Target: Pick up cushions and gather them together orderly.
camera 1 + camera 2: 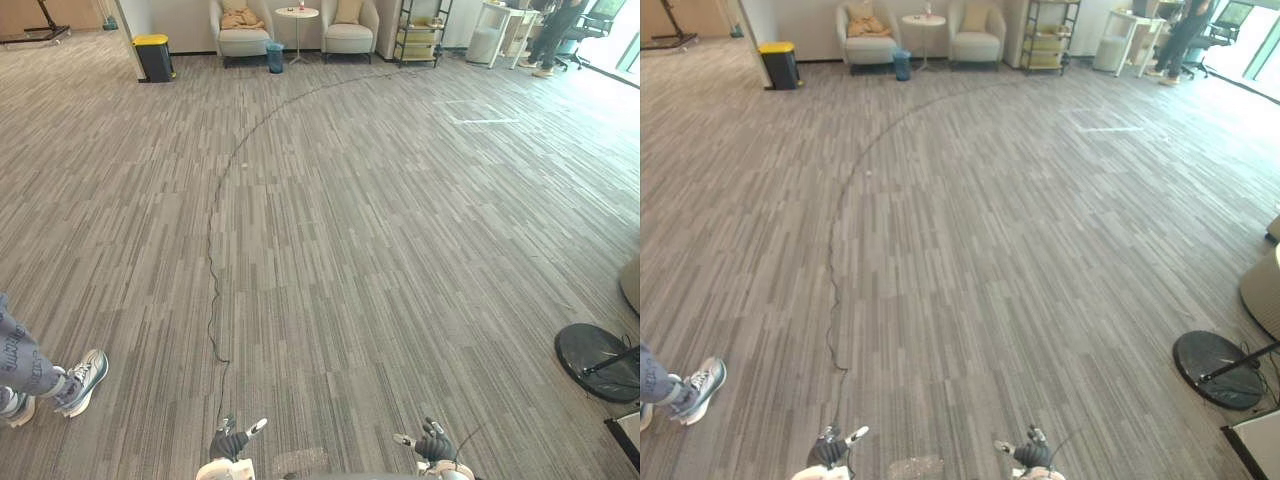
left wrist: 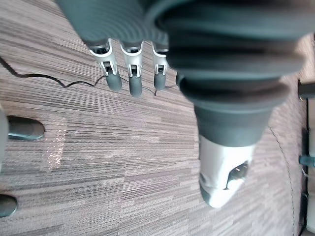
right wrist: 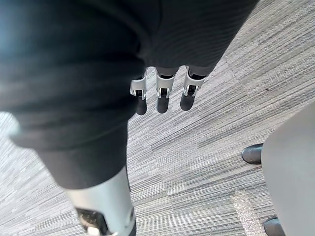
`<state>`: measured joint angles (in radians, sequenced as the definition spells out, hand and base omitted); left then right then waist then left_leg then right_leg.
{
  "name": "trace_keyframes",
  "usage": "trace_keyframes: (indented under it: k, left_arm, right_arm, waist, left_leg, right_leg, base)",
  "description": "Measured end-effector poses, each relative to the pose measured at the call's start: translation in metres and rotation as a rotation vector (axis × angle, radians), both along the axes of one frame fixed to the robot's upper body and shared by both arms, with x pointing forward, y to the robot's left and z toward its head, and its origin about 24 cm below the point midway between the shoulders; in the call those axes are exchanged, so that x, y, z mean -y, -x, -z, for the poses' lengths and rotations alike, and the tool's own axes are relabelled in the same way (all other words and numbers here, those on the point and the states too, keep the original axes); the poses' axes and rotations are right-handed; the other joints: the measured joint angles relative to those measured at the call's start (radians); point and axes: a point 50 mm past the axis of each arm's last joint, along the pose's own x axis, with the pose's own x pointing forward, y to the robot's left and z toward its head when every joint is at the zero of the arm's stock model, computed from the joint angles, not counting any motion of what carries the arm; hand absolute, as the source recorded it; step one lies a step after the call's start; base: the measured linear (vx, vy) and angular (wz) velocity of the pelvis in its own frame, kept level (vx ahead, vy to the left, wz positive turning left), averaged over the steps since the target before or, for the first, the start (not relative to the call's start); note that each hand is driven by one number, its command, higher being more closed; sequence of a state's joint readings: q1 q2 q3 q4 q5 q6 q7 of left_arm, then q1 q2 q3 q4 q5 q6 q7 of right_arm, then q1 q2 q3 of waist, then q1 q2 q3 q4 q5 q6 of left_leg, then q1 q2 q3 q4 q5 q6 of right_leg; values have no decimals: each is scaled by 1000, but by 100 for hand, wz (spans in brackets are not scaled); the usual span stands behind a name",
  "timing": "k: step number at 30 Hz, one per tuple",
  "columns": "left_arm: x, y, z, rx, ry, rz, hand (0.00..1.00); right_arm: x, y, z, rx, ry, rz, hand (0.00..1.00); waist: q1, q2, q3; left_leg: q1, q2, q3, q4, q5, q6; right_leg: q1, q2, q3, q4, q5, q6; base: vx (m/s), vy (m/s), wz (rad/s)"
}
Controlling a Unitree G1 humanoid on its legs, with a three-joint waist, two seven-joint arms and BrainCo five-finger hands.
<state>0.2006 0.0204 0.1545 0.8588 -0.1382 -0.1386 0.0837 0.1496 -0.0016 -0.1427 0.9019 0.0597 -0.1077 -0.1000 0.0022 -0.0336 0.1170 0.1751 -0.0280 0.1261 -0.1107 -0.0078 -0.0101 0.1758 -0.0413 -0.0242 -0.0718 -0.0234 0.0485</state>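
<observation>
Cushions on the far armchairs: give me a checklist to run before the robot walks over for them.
1. Left hand free, fingers straight, holding nothing: ok.
2. Right hand free, the same: ok.
3. Targets located: tan cushion on the left armchair, beige cushion on the right armchair, both at the far wall: ok.
4. Within reach now: not ok, open carpet lies between.
5. Person's shoe close on the robot's left: not ok, probably wait or steer away.
6. Round black base on the right, off the straight route: ok.
</observation>
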Motion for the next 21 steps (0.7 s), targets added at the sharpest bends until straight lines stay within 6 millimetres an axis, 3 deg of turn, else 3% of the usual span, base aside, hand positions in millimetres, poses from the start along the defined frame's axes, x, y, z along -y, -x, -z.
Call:
trace_keyframes:
  k: [21]
  left_arm:
    - [0, 1, 7, -61, 0, 15, 0]
  right_arm:
    - [2, 2, 8, -69, -31, 55, 0]
  waist:
    - [2, 7, 5]
  left_leg:
    - [3, -11, -12, -1, 1, 6]
  right_leg:
    - [-1, -12, -36, 23, -19, 10]
  base:
    - [-10, -19, 3]
